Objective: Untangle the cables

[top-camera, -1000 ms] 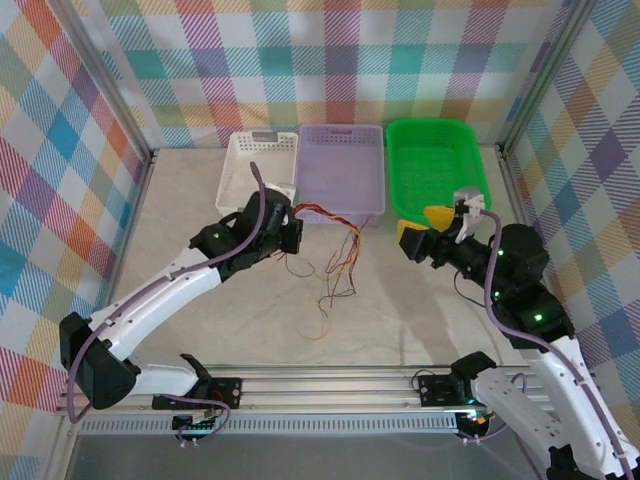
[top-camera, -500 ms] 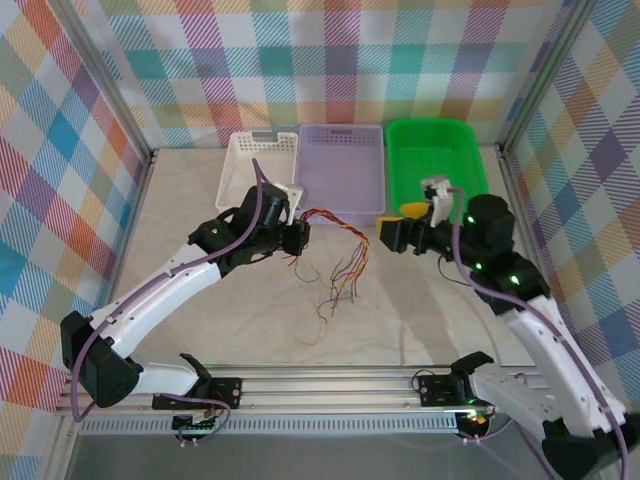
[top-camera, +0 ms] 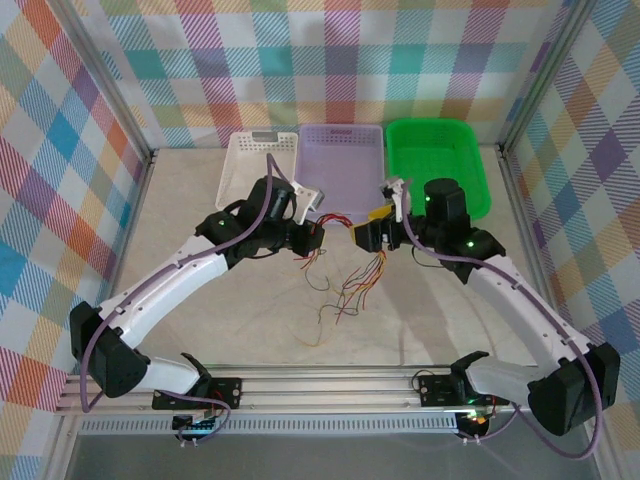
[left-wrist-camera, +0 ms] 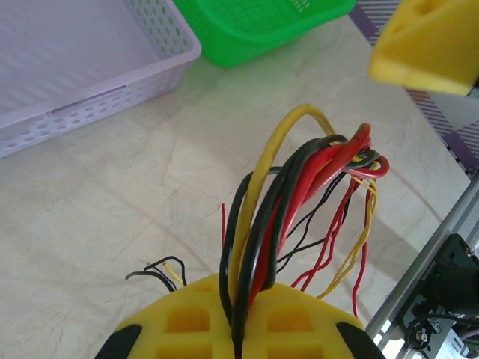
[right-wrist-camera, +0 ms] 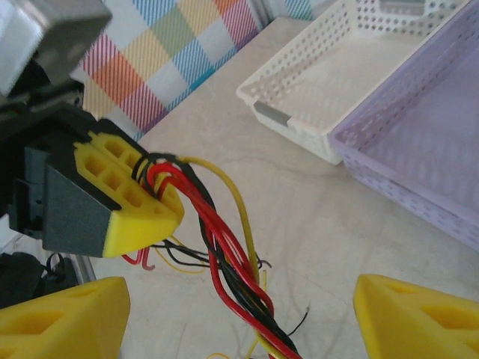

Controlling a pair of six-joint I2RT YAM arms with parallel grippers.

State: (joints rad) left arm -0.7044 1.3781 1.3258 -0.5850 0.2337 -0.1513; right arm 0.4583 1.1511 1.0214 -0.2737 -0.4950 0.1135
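Two grippers: I have the left gripper point(top-camera: 312, 240) and the right gripper point(top-camera: 366, 236) almost nose to nose over mid-table, the right at 3 o'clock of the left.
Left gripper: its yellow pads are clamped tight on the cables point(left-wrist-camera: 299, 179), which rise out of the closed jaws as one twisted bunch.
Right gripper: spread wide with nothing in it. In its wrist view the two fingers point(right-wrist-camera: 60, 321) stand either side of the bunch, apart from it.
Cables: red, yellow and black strands arch from the left gripper toward 3 o'clock, then hang toward 6 o'clock, with loose ends trailing on the table point(top-camera: 420, 320).
Baskets: the white basket point(top-camera: 235, 165), lilac basket point(top-camera: 340, 170) and green basket point(top-camera: 435, 160) sit in a row at 12 o'clock. The lilac one is near the bunch.
Risk, grab: if I close the right fingers here, I judge they take the whole twist rather than one wire, and pulling apart would tighten the tangle.
Risk, slip: a hard tug could drag thin strands out of the left clamp and drop the bunch.
Risk, snag: a lift toward 12 o'clock could hook a loop on the lilac rim.
Risk, contact: the two grippers are close, so a small misjudged approach could knock them together.
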